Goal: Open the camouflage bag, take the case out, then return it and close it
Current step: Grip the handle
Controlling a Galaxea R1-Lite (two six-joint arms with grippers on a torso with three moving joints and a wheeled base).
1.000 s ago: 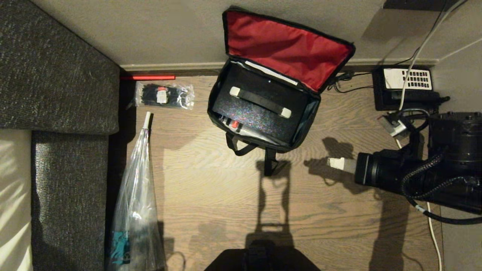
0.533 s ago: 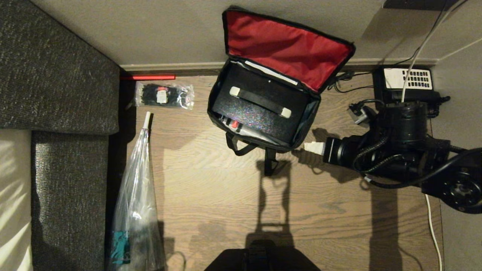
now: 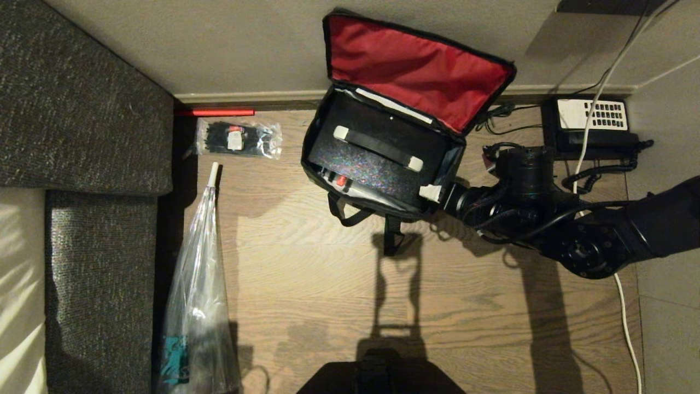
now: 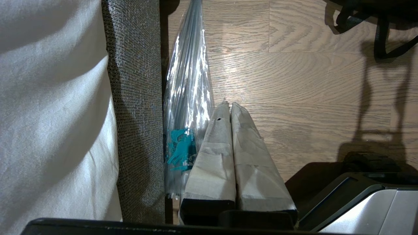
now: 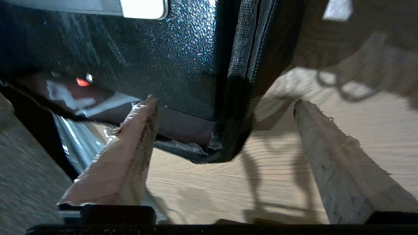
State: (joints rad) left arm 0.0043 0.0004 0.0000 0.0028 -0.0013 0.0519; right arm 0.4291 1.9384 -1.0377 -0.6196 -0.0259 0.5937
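1. Two arms: right gripper (image 3: 432,192) at the near right corner of the camouflage bag (image 3: 320,164), fingers spread wide, gripping nothing; in the right wrist view one finger (image 5: 127,160) over the bag's inside, the other over bare floor, the corner between them
2. Left gripper (image 4: 228,107) parked low beside the grey sofa (image 3: 82,109), taped fingers pressed together, empty, next to a clear plastic umbrella (image 3: 197,284)
3. Lies open on the wooden floor (image 3: 306,284) against the wall, red-lined lid (image 3: 415,71) folded back
4. Sits inside the bag: the case (image 3: 372,164), black and glittery, strap handle across its top, small red spot near the front edge
5. Off to the sides: packet of black ties (image 3: 239,138) to the left of the bag, desk phone (image 3: 590,128) to the right by the wall
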